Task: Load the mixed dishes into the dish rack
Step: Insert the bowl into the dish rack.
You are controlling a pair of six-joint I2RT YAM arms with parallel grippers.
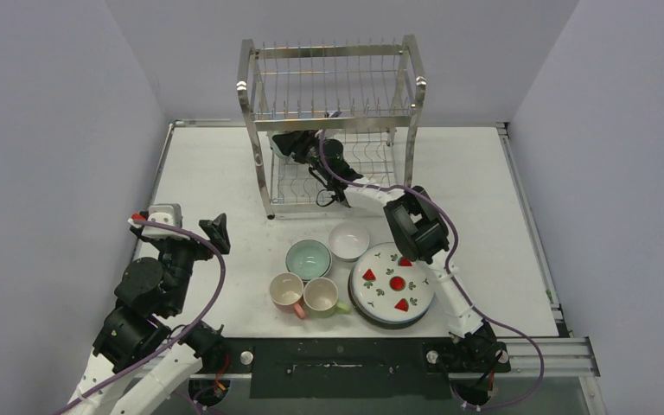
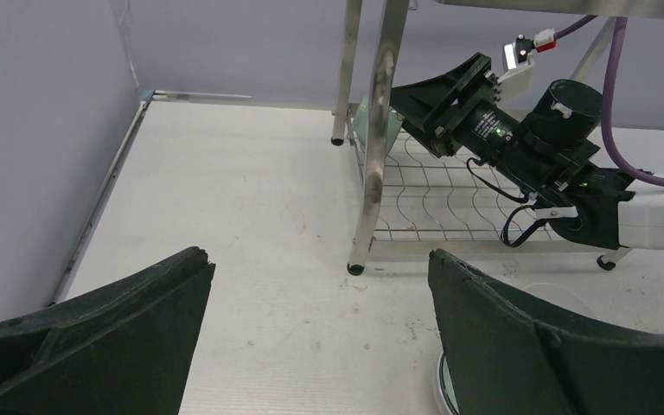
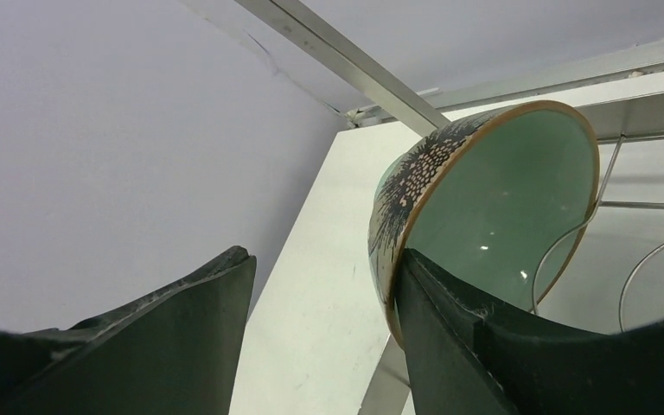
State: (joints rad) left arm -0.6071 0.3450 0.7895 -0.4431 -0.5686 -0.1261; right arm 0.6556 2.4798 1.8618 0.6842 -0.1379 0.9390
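Right claw [image 3: 324,259] inside dish rack [image 1: 328,52] — white table [image 1: 216,173], grey walls [image 1: 52,104].

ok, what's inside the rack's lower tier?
A green bowl, tilted on its side, at the left end of the dish rack; the right gripper reaches in, jaws apart. From above, the gripper covers most of it.

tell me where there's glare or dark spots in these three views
Top external: even light, faint shadows, bright glints on the top wires of the dish rack. Left wrist: the left hand frames the shot, its fingers nearly black; the rack's post shows streaky reflections. Right wrist: small white highlights on the glaze of the green bowl, nothing smeared.
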